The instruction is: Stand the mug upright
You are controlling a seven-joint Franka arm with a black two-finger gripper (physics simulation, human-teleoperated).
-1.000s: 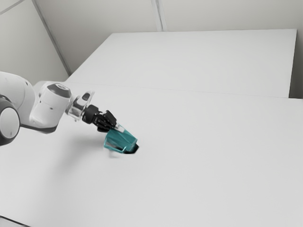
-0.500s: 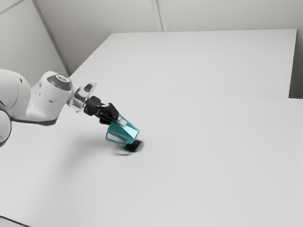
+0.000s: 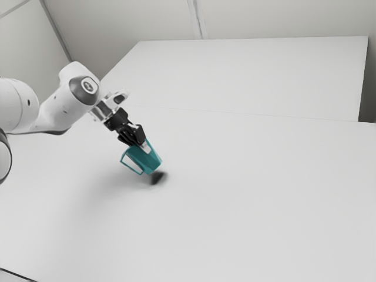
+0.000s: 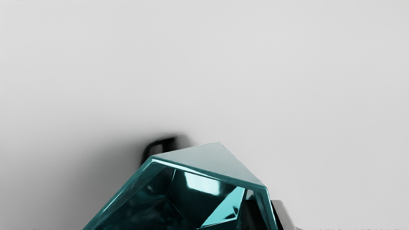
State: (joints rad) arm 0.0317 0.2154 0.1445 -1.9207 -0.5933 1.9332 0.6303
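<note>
"How does the mug [image 4: 211, 161] look?"
"Glossy and smooth, mirror-bright inside."
"And the surface [image 3: 247, 205]?"
"Smooth, matt. The gripper [image 3: 141, 145] looks like dark plastic; the arm [image 3: 59, 108], frame left, smooth pale plastic."

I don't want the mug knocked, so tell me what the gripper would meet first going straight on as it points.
The table, down the slanting line of the gripper; the tilted mug it holds would likely touch down before it. The size of the gap is unclear.

We look to be in a bare, lab-like room: plain pale walls [image 3: 282, 17] beyond a white tabletop [image 3: 264, 194], a robot arm [image 3: 61, 108] reaching over it.
</note>
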